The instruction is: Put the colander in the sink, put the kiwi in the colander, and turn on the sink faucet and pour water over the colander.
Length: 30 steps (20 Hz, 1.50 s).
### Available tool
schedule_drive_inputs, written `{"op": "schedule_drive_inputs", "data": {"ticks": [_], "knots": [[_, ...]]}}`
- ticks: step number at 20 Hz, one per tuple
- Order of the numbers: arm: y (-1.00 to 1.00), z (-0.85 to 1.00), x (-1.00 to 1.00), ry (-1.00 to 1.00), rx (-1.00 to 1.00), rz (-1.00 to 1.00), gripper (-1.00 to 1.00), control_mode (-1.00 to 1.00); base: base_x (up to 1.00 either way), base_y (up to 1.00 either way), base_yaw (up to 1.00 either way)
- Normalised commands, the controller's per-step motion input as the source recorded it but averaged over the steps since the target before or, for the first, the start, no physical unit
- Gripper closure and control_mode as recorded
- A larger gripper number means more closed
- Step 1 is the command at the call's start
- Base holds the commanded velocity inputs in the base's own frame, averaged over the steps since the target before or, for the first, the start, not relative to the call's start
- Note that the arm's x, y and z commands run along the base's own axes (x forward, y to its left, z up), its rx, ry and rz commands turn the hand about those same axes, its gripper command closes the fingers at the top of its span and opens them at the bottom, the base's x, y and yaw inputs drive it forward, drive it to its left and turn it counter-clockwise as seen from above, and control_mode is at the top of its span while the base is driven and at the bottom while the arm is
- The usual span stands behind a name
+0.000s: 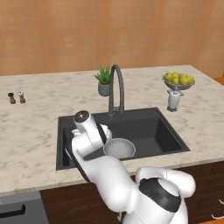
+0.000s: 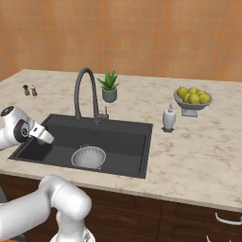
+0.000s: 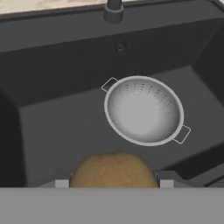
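Note:
The silver colander (image 3: 143,109) sits upright on the floor of the black sink (image 3: 57,118), empty, with its two small handles showing. In the base views the colander (image 1: 119,148) (image 2: 88,157) lies near the front middle of the sink (image 1: 153,131) (image 2: 127,142). My gripper (image 3: 111,181) is shut on the brown fuzzy kiwi (image 3: 113,168), held above the sink's left front part, short of the colander. The hand (image 1: 98,133) (image 2: 42,136) hovers over the basin's left side. The dark gooseneck faucet (image 1: 117,87) (image 2: 85,92) stands behind the sink; no water shows.
A potted plant (image 1: 104,82) stands behind the faucet. A footed bowl of yellow-green fruit (image 1: 178,81) and a white dispenser (image 1: 173,100) stand on the counter to the right. Two small shakers (image 1: 16,98) are far left.

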Motion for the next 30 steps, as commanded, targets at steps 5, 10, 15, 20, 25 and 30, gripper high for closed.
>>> {"op": "schedule_drive_inputs", "data": {"ticks": [5, 10, 15, 20, 25, 30], "knots": [[-0.95, 0.00, 0.00, 0.00, 0.00, -0.06, 1.00, -1.00, 0.00, 0.00, 0.00], [-0.93, 0.00, 0.00, 0.00, 0.03, -0.01, 1.00, -1.00, 0.00, 0.00, 0.00], [-0.74, -0.01, 0.00, 0.00, 0.06, 0.00, 1.00, -1.00, 0.00, 0.00, 0.00], [-0.44, -0.04, 0.00, 0.02, 0.07, 0.03, 1.00, -1.00, 0.00, 0.00, 0.00], [-0.02, -0.23, 0.05, 0.02, 0.01, 0.06, 1.00, -1.00, 0.00, 0.00, 0.00], [0.00, -0.28, 0.15, 0.00, 0.00, 0.07, 1.00, -1.00, 0.00, 0.00, 0.00]]}}
